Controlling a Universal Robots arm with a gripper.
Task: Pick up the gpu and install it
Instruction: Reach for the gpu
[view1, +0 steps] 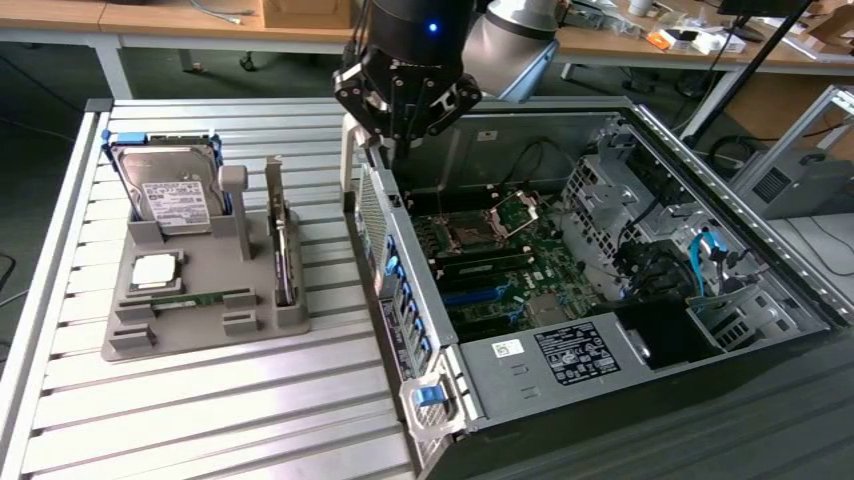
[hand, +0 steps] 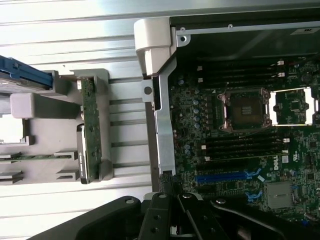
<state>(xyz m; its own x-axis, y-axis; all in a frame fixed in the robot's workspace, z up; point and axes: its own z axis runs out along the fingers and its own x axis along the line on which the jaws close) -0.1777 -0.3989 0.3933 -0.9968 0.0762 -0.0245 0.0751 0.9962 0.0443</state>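
Exterior view: a black robot gripper (view1: 396, 140) hangs from a grey and black arm above the far end of the left wall of an open silver-grey desktop computer case (view1: 534, 150), which lies on its side on a ribbed aluminium table (view1: 200, 420). The fingers are drawn together at the tips and hold nothing.

Towards the exterior view's left of the case sits a grey plastic parts holder (view1: 200, 335). The gpu (view1: 280, 245), a thin dark circuit card, stands on its long edge in slots along the side of the holder nearest the case. It is upright, seen edge-on, and apart from the gripper.

The holder also carries a silver hard drive with a white label (view1: 167, 190), standing in a blue frame at the far end. In front of the drive lie a square silvery processor chip (view1: 155, 270) and a narrow green memory stick (view1: 187, 300).

Inside the case lies a green motherboard (view1: 494, 270) with an open metal processor socket (view1: 478, 235).

Wrist view: looking down, the gripper (hand: 175, 200) is poised over the case's silver side wall (hand: 162, 115), fingers closed on each other. The gpu (hand: 91, 130) stands in the grey holder (hand: 45, 125) to one side of that wall, and the motherboard (hand: 235, 165) with its socket (hand: 245, 110) lies on the other.
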